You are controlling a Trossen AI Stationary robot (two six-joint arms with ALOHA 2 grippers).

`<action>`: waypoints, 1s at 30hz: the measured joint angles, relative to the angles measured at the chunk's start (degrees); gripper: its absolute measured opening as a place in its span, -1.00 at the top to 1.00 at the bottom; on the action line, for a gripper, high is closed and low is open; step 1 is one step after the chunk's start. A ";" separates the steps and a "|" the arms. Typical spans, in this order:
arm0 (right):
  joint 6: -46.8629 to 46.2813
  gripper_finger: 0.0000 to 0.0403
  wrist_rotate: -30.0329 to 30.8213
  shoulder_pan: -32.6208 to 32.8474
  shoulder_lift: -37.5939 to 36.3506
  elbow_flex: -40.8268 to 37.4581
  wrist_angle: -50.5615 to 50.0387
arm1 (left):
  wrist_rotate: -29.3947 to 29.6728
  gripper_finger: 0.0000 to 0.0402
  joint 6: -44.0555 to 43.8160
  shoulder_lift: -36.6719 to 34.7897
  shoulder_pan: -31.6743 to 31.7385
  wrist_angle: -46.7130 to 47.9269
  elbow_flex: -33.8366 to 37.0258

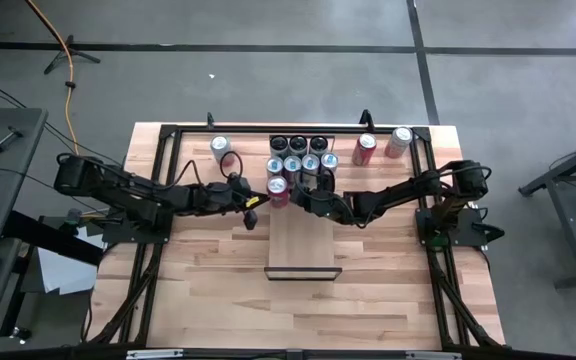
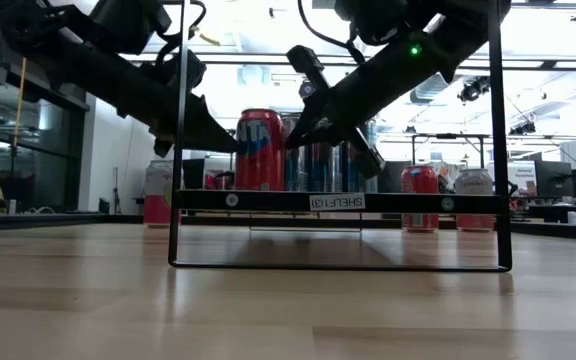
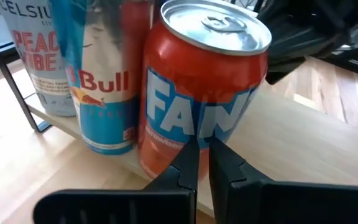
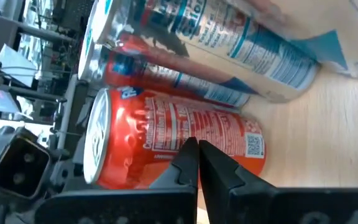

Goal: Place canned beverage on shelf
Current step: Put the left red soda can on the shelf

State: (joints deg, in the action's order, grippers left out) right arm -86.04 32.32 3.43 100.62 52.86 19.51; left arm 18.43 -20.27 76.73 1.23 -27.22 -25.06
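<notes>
A: From above, where does the can stand from you?

B: The red can [image 1: 279,190] stands upright at the near-left corner of the cans already on the shelf [image 1: 303,240]; my left gripper [image 1: 256,202] is just beside it on its outer side, my right gripper [image 1: 301,195] just beside it on the other; the can sits between the two, its long axis vertical, both arms reaching in low from the table's sides.

A: And from table height?

B: The red can [image 2: 260,150] rests on the shelf [image 2: 338,201] plank, the other cans behind it; both arms slope down toward it from above, one on each side.

A: Your left wrist?

B: The red can [image 3: 201,93] fills the space straight ahead of my fingers [image 3: 188,168]; they are pressed together and hold nothing, tips close to its lower wall, whether touching I cannot tell; a blue-and-silver can [image 3: 104,87] stands just beside it.

A: The right wrist?

B: Same story; the red can [image 4: 173,140] lies dead ahead, my fingers [image 4: 191,165] closed and empty, tips near its side. I judge the can already placed; either arm is about equally near, and the next move looks like backing straight off without tipping it.
</notes>
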 joint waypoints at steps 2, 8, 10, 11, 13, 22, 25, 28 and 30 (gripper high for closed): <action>0.94 1.00 -0.30 0.17 0.00 0.00 -0.02 | 0.05 1.00 -0.02 0.49 0.41 -0.41 0.00; 2.59 1.00 -4.20 0.98 -0.02 0.00 0.31 | -0.79 1.00 -0.03 1.31 0.70 -0.15 0.00; 2.76 1.00 -4.92 1.17 -0.02 0.00 0.28 | -0.61 1.00 -0.02 1.31 0.70 -0.09 0.00; 2.97 1.00 -4.94 1.19 -0.02 0.00 0.22 | -0.23 1.00 -0.02 1.31 0.68 -0.11 0.00; 3.57 1.00 -5.49 1.23 -0.02 0.00 0.37 | 0.14 1.00 0.05 1.31 0.70 -0.05 0.00; 8.09 1.00 -7.36 0.75 -1.40 0.00 -2.13 | -2.70 1.00 -2.97 -0.25 -0.17 0.84 -0.04; 8.02 1.00 -6.55 -0.08 -1.52 0.00 -3.61 | -2.67 1.00 -4.05 -0.79 -1.87 2.93 0.00; 8.07 1.00 -5.66 -0.89 -1.65 0.00 -3.52 | -1.42 1.00 -4.10 -0.79 -2.90 2.77 -0.02; 8.09 1.00 -5.33 -1.69 -1.64 0.00 -3.89 | -1.41 1.00 -4.07 -0.79 -3.11 2.39 -0.02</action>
State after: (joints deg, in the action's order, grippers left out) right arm -77.95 26.99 1.74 98.98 52.86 15.62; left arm 17.02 -24.34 75.94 -1.88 -24.83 -25.08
